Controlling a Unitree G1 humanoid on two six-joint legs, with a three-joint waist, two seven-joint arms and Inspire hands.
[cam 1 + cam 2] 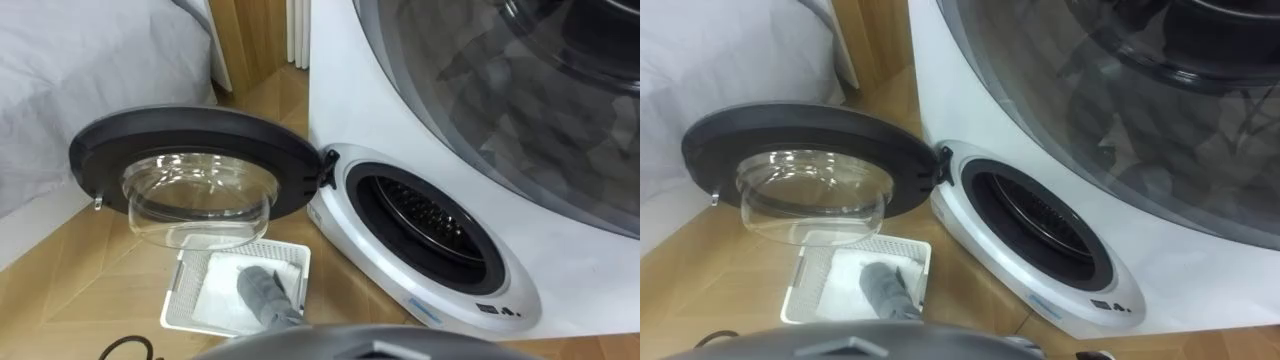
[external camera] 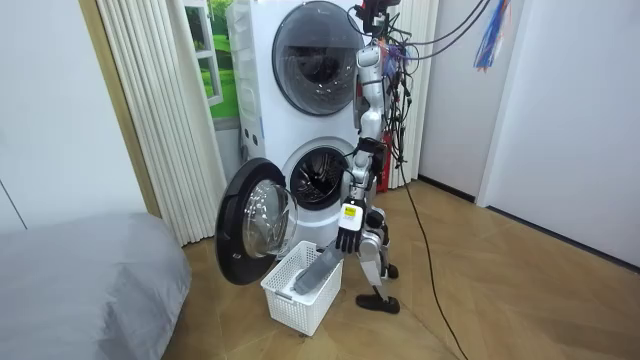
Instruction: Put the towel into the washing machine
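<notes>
I stand close in front of the white washing machine (image 2: 270, 130). Its round door (image 1: 190, 165) is swung wide open to my left, and the dark drum opening (image 1: 430, 225) is bare. A white plastic basket (image 1: 185, 295) sits on the floor below the door. A grey towel (image 1: 262, 292) rises out of it toward my chest. In the room view my left hand (image 2: 347, 235) hangs low over the basket (image 2: 300, 300), fingers down and open beside the top of the towel (image 2: 318, 270), whose lower end still rests inside.
A second machine with a glass door (image 2: 315, 55) is stacked above the washer. A bed with a grey cover (image 1: 80, 80) stands to my left, beyond the open door. Pale curtains (image 2: 160, 100) hang beside the machines. Wooden floor surrounds the basket.
</notes>
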